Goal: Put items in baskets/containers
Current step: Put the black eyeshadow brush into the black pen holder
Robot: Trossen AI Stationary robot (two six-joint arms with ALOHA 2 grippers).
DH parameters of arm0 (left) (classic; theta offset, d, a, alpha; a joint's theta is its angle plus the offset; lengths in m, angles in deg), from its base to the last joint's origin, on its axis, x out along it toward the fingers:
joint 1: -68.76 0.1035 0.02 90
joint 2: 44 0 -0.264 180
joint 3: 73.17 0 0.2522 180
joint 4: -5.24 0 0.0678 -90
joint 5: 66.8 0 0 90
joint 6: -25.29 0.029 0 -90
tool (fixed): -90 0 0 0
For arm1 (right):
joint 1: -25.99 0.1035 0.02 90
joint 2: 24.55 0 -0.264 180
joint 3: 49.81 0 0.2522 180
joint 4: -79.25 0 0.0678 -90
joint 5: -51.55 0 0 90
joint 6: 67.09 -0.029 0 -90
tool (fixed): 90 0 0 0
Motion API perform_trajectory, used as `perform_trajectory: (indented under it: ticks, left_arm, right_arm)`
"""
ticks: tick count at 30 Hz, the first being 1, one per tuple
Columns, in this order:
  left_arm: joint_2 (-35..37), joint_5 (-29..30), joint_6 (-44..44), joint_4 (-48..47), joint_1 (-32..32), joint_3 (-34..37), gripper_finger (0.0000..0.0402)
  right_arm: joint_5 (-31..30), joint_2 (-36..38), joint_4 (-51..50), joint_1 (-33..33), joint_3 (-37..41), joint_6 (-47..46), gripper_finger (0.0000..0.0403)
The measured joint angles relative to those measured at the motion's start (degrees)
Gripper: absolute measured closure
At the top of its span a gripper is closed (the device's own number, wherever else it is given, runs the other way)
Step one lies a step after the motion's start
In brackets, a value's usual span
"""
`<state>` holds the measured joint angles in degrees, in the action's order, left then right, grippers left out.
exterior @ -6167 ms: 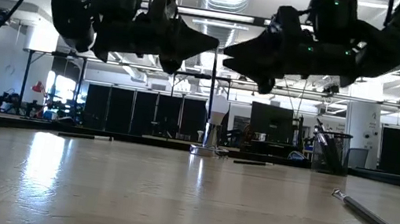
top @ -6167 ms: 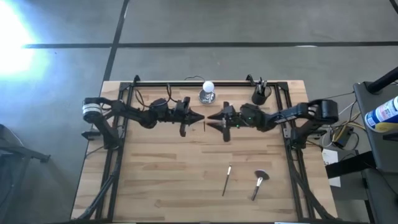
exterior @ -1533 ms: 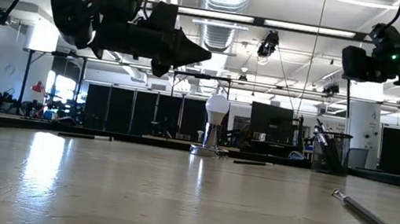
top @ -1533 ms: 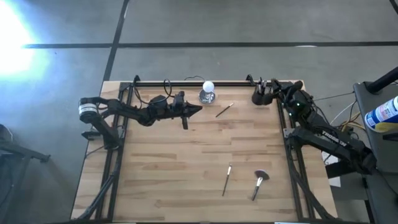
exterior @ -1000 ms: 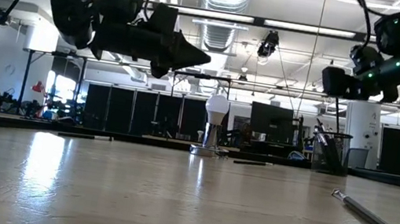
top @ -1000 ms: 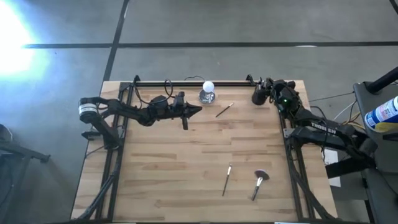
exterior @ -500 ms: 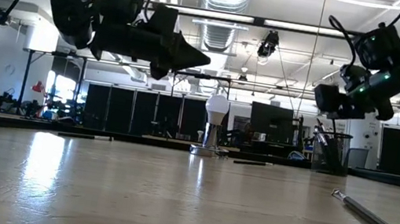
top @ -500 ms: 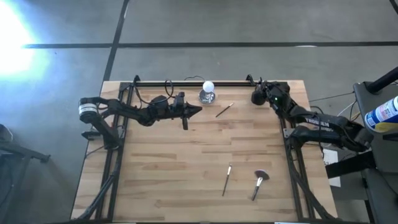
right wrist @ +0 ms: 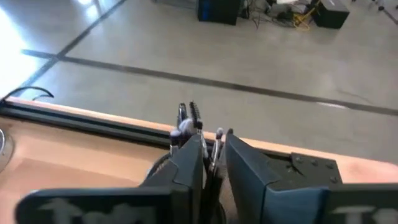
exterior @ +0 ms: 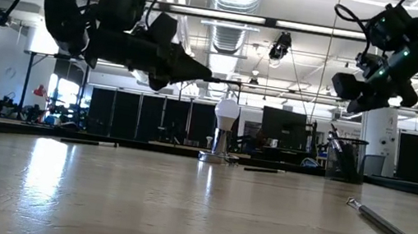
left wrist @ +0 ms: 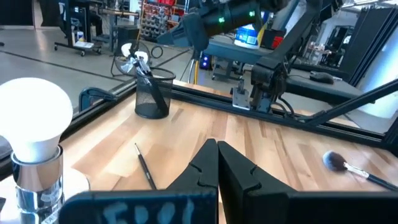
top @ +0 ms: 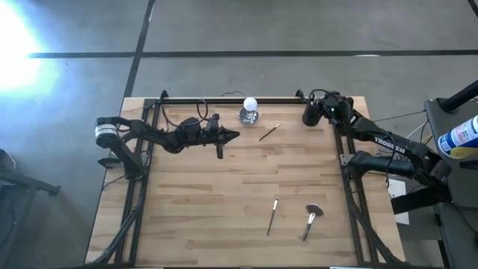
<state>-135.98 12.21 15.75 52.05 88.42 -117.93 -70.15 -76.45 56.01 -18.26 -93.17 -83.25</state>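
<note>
Now | loose brushes (top: 274,215): three | cup (top: 310,115): one | right hand (top: 326,112): slightly parted

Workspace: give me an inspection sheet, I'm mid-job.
Surface: wooden table, black rail along its far edge.
Job's things: black cup at the far right corner, brushes standing in it; three brushes loose: one near the bulb, one and a fan brush near the front.
Clutter: silver stand with white bulb at far centre.
Grippers: left tool shut, raised beside the bulb stand, holding nothing; right tool slightly open above the cup.
Cables: wires along both arms and beside the right base.
Surroundings: concrete floor; shelves and desks behind; a person in the background.
</note>
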Motion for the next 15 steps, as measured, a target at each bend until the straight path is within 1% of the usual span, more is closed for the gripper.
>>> perform_trajectory:
  ticks: [3, 5, 9, 12, 15]
  left_arm:
    - [0.02, -0.43, -0.50, 0.93, 0.00, 0.48, 0.0401]
    - [0.07, -0.45, -0.83, 1.31, -0.02, 0.52, 0.0401]
    - [0.07, -0.45, -1.05, 1.68, -0.02, 0.89, 0.0401]
    - [0.07, -0.43, -1.07, 3.19, 0.03, 1.69, 0.0401]
    - [0.09, 0.55, -0.45, 4.67, 0.11, 2.39, 0.0401]
  right_arm:
    - [0.09, -0.21, -3.90, 0.02, -1.75, -2.20, 0.0364]
    - [1.27, -0.31, -7.48, 0.26, -3.45, -3.50, 0.0385]
    - [3.00, -0.03, -17.56, 3.25, -9.92, -6.68, 0.0394]
    - [2.42, 0.02, -25.17, 8.91, -14.24, -11.48, 0.0394]
    - [-1.24, 0.15, -29.40, 17.77, -15.78, -19.68, 0.0394]
